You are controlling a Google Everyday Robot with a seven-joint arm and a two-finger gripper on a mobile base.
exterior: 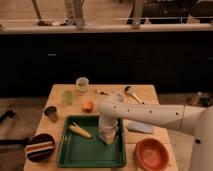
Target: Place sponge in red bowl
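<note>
My gripper [108,136] reaches straight down into the green tray [75,152], with its tip at the tray floor in the right half. Its fingers are shut. The sponge does not show clearly; whatever lies at the fingertips is hidden by the gripper body. The red bowl [151,153] stands empty on the table just right of the tray, at the front right corner. My white arm [155,116] crosses from the right edge above the bowl.
A yellow piece [80,131] lies in the tray's left half. A thin grey-blue cloth [141,127] lies right of the tray. A dark striped bowl [40,148] is at the front left. Cups [82,84], an orange [88,106] and a spoon [131,92] are farther back.
</note>
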